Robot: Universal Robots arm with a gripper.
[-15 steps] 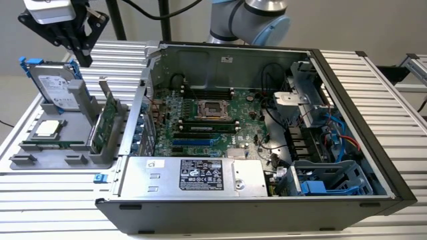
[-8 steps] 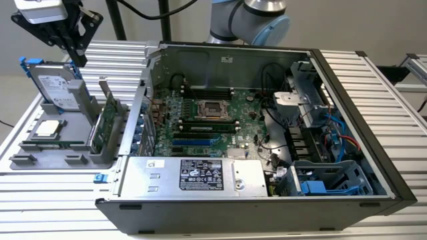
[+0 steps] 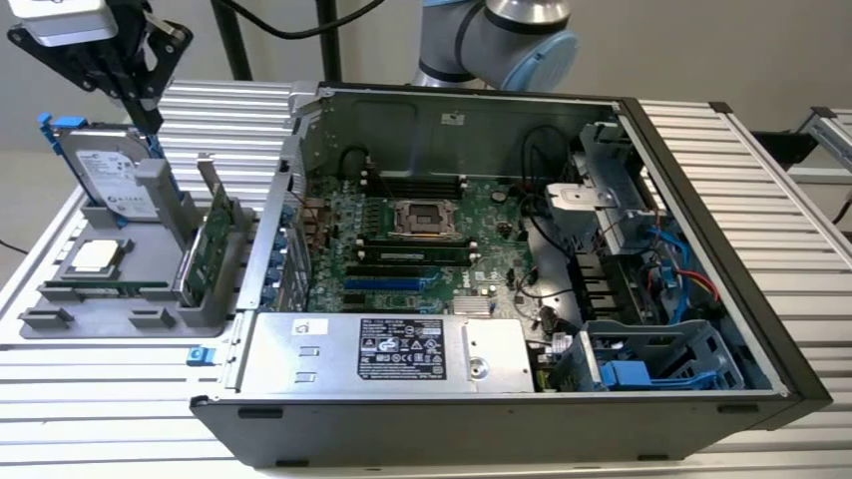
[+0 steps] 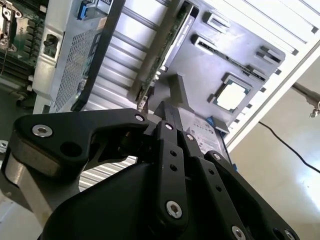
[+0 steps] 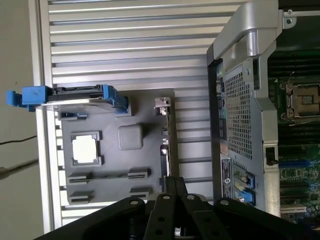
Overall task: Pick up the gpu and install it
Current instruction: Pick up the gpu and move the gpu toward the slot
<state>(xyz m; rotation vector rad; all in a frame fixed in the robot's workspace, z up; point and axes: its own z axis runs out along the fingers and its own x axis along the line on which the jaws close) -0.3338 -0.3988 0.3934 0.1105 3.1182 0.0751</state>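
The gpu [image 3: 213, 247] is a green card standing on edge in a slot of the grey parts tray [image 3: 80, 324], with its silver bracket pointing up. It shows edge-on in both wrist views [image 5: 165, 145] [image 4: 167, 55]. My gripper [image 3: 144, 118] hangs above the back of the tray, over the hard drive, to the exterior view's left of the gpu and well above it. Its black fingers [image 5: 175, 182] are pressed together, shut, with nothing between them, as the second wrist view [image 4: 166, 114] also shows.
A silver hard drive in a blue frame [image 3: 118, 170] stands at the back of the tray. A processor chip [image 3: 96, 257] lies in its middle. The open computer case [image 3: 692, 249] stands at the exterior view's right, motherboard [image 3: 413, 239] and blue card slots [image 3: 386, 282] exposed.
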